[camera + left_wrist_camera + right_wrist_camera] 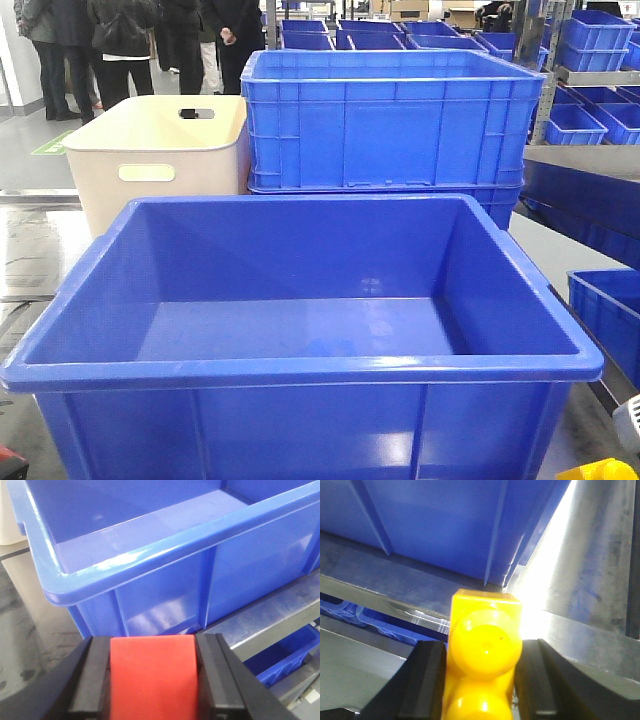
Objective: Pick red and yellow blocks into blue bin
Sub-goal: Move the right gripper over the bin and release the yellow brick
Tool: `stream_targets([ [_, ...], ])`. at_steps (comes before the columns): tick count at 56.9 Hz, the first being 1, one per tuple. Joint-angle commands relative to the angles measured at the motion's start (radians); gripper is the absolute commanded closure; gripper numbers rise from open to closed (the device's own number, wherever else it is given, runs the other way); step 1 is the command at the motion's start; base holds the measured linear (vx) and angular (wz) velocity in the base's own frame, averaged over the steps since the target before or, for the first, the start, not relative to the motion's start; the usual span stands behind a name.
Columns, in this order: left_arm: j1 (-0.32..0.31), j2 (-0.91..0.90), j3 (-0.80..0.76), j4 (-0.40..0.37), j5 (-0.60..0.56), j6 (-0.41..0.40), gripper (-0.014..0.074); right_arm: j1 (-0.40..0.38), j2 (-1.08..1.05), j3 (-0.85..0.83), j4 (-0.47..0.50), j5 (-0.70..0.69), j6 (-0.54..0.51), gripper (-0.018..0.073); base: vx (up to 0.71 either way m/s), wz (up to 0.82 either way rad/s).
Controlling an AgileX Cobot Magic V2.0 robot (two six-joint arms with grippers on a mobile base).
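The red cube (152, 677) is held in the left gripper (152, 682), whose black jaws are pressed against two opposite sides with no gap showing. Its upper face is seen to be plain, flat and matt. The yellow brick (485, 650) is clamped the same way in the right gripper (481, 685), the jaws being closed on its two long sides. The brick is of glossy plastic, and two round studs are turned up towards the wrist camera, one behind the other. Its long axis is laid along the jaws and pointed forward, away from the wrist.

Just ahead of and above each gripper, the blue bin (300, 372) is found. It is made of smooth, shiny plastic with tapered walls, a thick rolled rim and vertical ribs under that rim. Both blocks are kept outside it, low against its near wall: a sliver of red is seen at its lower left corner in the front view, and a sliver of yellow at its lower right.

The bin is set on a worn grey table (600, 580). Beyond the bin, a cream tub (160, 150) with handle slots and a ribbed blue crate (385, 120) are placed side by side.
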Motion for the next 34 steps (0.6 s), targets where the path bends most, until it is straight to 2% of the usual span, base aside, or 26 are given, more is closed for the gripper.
stream_targets([
  [1, -0.008, 0.000, -0.024, -0.015, -0.082, 0.000, 0.0332, 0.003, -0.007, -0.028, -0.010, -0.062, -0.010, 0.0349, 0.00, 0.00],
  [21, -0.008, 0.000, -0.024, -0.015, -0.082, 0.000, 0.0332, 0.003, -0.007, -0.028, -0.012, -0.069, -0.010, 0.0349, 0.00, 0.00],
  [34, -0.008, 0.000, -0.024, -0.015, -0.082, 0.000, 0.0332, 0.003, -0.024, -0.071, 0.026, 0.011, -0.005, 0.0349, 0.00, 0.00],
])
